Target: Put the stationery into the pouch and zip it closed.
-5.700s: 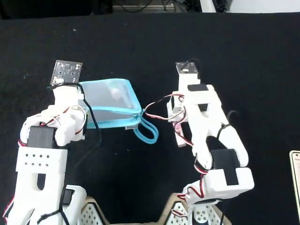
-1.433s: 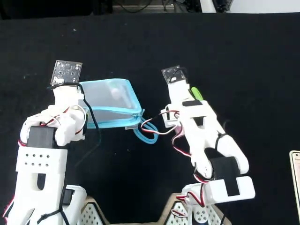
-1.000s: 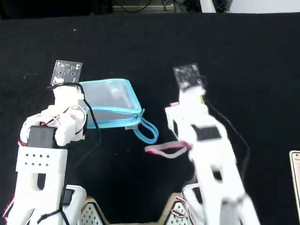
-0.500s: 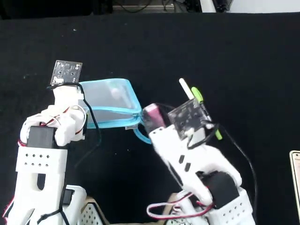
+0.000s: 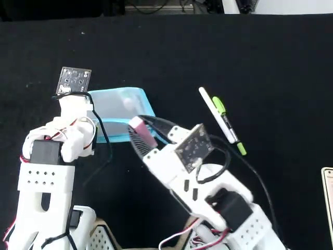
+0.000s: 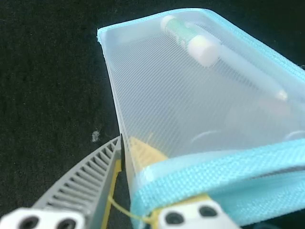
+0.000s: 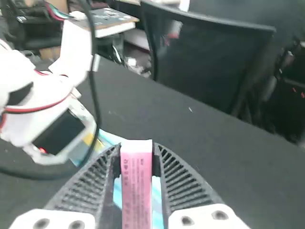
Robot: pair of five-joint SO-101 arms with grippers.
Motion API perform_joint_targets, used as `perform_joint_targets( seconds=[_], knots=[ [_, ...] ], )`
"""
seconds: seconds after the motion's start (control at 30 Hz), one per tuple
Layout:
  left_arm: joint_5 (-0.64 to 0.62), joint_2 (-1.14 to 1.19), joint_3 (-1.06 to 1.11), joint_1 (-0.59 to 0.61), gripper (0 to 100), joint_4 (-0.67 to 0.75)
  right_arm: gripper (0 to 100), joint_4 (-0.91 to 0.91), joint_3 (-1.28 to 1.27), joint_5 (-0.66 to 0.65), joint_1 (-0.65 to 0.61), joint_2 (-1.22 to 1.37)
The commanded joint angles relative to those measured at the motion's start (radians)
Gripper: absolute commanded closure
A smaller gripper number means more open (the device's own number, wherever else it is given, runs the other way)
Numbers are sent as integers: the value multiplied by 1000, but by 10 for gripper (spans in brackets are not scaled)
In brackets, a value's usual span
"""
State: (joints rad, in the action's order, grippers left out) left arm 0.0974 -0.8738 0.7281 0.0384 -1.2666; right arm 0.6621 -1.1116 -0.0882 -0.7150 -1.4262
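1. The right gripper (image 7: 137, 155) has its ribbed fingers clamped on a flat pink bar (image 7: 136, 191). The bar's end juts past the fingertips.
2. In the high view that gripper (image 5: 140, 134) holds the pink bar (image 5: 138, 125) at the right end of the pouch (image 5: 112, 107). The left arm and its black cable (image 5: 156, 124) hide the left end.
3. The left gripper (image 6: 126, 148) pinches the pouch (image 6: 190, 109) at its blue-trimmed edge, with one finger showing yellow through the mesh.
4. A white-capped stick (image 6: 190, 40) lies inside the pouch, along its far seam.
5. A white pen (image 5: 208, 101) and a green marker (image 5: 219, 105) lie side by side on the black table (image 5: 270, 67), well apart from the pouch.
6. A pale card (image 5: 328, 182) sits at the table's right edge.
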Motion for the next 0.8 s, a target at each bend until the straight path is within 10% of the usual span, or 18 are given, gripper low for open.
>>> perform_joint_targets(
  seconds=[0.0, 0.77],
  knots=[
    [0, 6, 28, -1, 970, 0, 984, -262, -88, 6, -37, -16],
    [2, 6, 28, -1, 970, 2, 986, -523, -318, 5, 0, -18]
  ],
)
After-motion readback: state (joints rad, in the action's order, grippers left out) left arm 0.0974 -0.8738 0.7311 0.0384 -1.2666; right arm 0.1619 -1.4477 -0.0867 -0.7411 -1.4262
